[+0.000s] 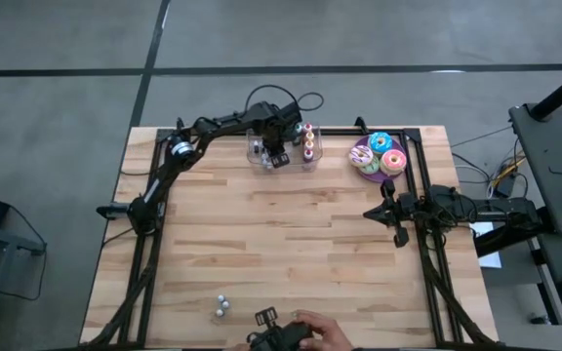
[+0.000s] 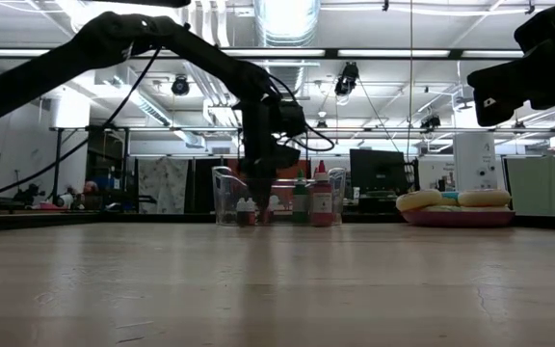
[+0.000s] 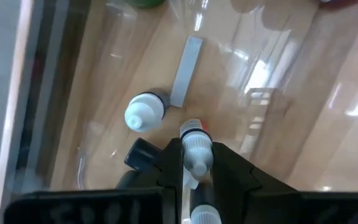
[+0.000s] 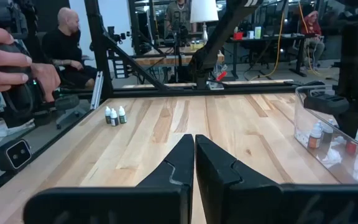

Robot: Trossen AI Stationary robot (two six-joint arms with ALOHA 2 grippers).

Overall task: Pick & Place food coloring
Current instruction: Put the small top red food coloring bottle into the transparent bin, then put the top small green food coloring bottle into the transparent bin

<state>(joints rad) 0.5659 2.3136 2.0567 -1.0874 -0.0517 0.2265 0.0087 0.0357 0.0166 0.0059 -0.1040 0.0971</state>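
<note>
Your left hand [image 3: 197, 163] grips one tiny white-capped food coloring bottle [image 3: 196, 144] inside the clear plastic bin [image 1: 259, 151]; one white-capped bottle [image 3: 145, 112] stands beside it; right hand [image 4: 194, 163] closed

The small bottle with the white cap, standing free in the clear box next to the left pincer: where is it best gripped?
Probably at the white cap and neck, coming straight down from above. The bottle stands upright inside the clear box, whose walls block a sideways approach. The left pincer is shut on a neighbouring bottle in this way.
</note>
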